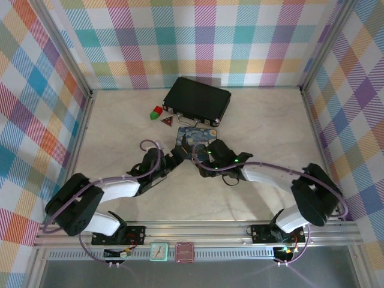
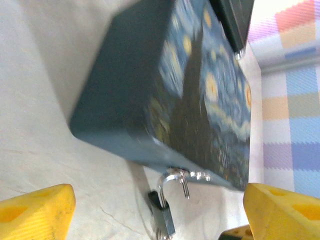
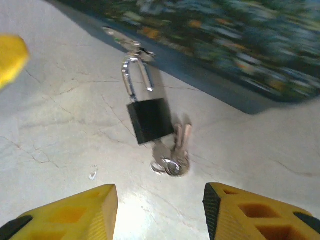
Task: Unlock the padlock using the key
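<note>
1. Located padlock (image 3: 149, 120) lying on the pale table (image 3: 50, 125), just off the 6 o'clock edge of the blue starry tin (image 1: 196, 137) as seen from the top camera.
2. Traced shackle (image 3: 134, 75) up to a small silver hasp (image 3: 131, 46) on the tin's side wall and found it hooked through.
3. Judged shackle probably sprung: one leg seems to stop short of the body in both wrist views, though blur prevents certainty.
4. Found key (image 3: 172, 152) bunched on a small ring (image 3: 170, 167) against the 6 o'clock end of the padlock body, resting on the table.
5. Checked left gripper (image 2: 159, 210) at 7 o'clock of the tin: yellow fingers (image 2: 35, 212) spread wide, clamped on nothing, padlock on the table ahead of the gap, untouched.
6. Checked right gripper (image 3: 159, 200) at 5 o'clock of the tin: fingers (image 3: 255, 212) apart, gripping nothing, key bunch just ahead at 12 o'clock.
7. Recorded black case (image 1: 198, 99) at 12 o'clock of the tin, with red block (image 1: 157, 110) and green block (image 1: 154, 115) at 10 o'clock.
</note>
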`<state>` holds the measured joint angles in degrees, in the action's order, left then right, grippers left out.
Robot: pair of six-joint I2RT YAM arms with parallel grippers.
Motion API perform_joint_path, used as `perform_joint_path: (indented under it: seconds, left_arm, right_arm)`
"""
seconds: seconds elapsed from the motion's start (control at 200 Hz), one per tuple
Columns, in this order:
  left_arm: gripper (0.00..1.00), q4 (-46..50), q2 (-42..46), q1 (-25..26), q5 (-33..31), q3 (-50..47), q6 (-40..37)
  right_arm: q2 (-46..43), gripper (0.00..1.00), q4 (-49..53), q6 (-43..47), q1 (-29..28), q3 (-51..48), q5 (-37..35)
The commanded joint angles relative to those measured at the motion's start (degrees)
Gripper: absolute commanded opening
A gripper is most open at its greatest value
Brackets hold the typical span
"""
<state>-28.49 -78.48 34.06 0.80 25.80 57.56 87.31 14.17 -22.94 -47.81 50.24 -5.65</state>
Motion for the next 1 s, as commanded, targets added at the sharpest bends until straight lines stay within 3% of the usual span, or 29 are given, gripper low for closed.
perform_joint_path:
  seconds: [0.0, 0.21, 0.35, 0.735, 0.9, 0.995]
  left_arm:
    - [0.89, 10.0, 3.7, -4.0, -0.8, 2.3, -4.3]
    - [0.89, 10.6, 4.5, -12.2, 3.9, 5.0, -6.5]
    - [0.89, 7.9, 3.8, -14.7, 6.0, 5.0, -5.7]
    - [0.88, 4.5, -0.2, -15.7, 9.0, 6.9, -4.8]
    - [0.88, 3.5, -1.4, -15.7, 9.7, 7.4, -4.9]
    - [0.88, 3.2, -2.1, -15.7, 10.0, 8.1, -6.3]
  right_arm:
    - [5.6, 0.50, 4.2, 7.7, -2.3, 6.4, -4.7]
    - [14.6, 0.53, 9.1, 14.3, -5.3, 13.8, -11.8]
    - [17.6, 0.49, 10.7, 17.3, -5.6, 15.7, -13.1]
    - [17.8, 0.10, 9.1, 25.8, -5.6, 14.0, -12.3]
    - [18.7, 0.00, 9.1, 31.2, -5.5, 15.6, -10.7]
    - [18.2, 0.00, 8.4, 33.6, -5.2, 15.3, -9.5]
